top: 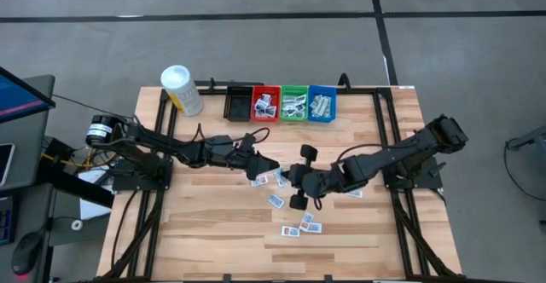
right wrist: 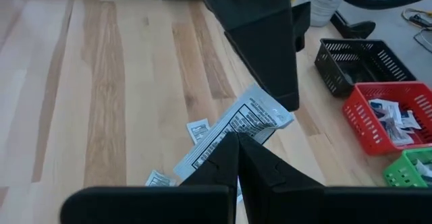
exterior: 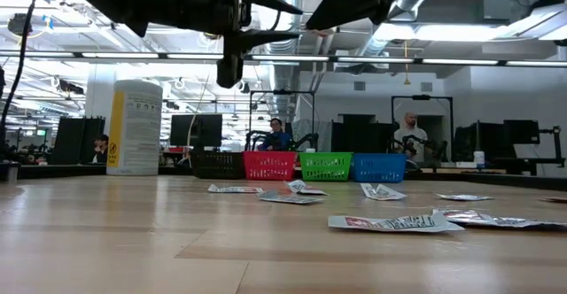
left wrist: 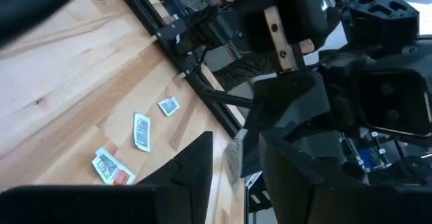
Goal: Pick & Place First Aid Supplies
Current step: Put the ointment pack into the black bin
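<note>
My right gripper (right wrist: 237,150) is shut on a long white packet with dark print (right wrist: 253,119), held above the table's middle (top: 294,179). My left gripper (left wrist: 236,177) is open and comes from the table's left (top: 258,162). Its fingers stand on either side of the packet's far end, which shows edge-on as a pale strip (left wrist: 233,160). Whether they touch it I cannot tell. Several small white packets (top: 299,227) lie flat on the wood around and below both grippers. More packets sit in the red (top: 265,104), green (top: 294,104) and blue (top: 322,104) bins. My right gripper pinches the long packet between its two fingers, about midway along one long edge (right wrist: 233,135). The fingers lie across the packet. The packet is lifted clear of the table and sticks out level past the fingertips toward the left gripper's dark finger (right wrist: 263,55).
A black bin (top: 237,104) stands left of the red one at the table's far edge. A white bottle with a part-yellow label (top: 182,89) stands at the far left corner. Loose packets (exterior: 390,223) lie on the near half. People sit in the room beyond (exterior: 409,135).
</note>
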### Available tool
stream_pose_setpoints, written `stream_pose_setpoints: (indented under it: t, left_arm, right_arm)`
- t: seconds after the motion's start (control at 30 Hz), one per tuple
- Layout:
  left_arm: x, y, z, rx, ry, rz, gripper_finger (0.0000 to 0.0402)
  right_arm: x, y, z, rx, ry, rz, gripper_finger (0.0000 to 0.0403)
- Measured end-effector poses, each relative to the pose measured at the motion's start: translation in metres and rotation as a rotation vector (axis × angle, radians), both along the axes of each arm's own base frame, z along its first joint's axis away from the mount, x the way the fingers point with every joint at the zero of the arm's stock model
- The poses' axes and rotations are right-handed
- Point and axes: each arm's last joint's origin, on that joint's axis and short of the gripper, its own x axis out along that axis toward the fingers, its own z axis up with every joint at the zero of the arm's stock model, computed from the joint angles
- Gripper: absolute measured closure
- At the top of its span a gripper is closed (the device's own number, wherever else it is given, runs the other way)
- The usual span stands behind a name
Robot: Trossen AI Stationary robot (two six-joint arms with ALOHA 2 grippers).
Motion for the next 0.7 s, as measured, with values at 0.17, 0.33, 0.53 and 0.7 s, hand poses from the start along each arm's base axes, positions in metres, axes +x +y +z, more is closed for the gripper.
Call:
stream_pose_setpoints:
  t: [0.17, 0.33, 0.53, 0.7]
  left_arm:
    - [0.0002, -0.0004, 0.0002, -0.001, -0.005, -0.001, 0.0281]
    - [0.0001, -0.002, 0.0006, -0.008, -0.008, -0.006, 0.0281]
    - [-0.0001, -0.0045, 0.0006, -0.008, -0.008, -0.014, 0.0281]
    - [-0.0001, -0.0045, 0.0005, -0.008, -0.007, -0.014, 0.0281]
  right_arm:
    - [0.0007, -0.0017, 0.0, -0.009, 0.006, 0.011, 0.0403]
    - [0.0009, -0.0023, 0.0, -0.015, 0.008, 0.013, 0.0403]
    - [0.0025, -0.004, 0.0012, -0.016, -0.006, 0.012, 0.0403]
    - [0.0045, -0.0051, 0.0033, -0.028, -0.026, 0.019, 0.0403]
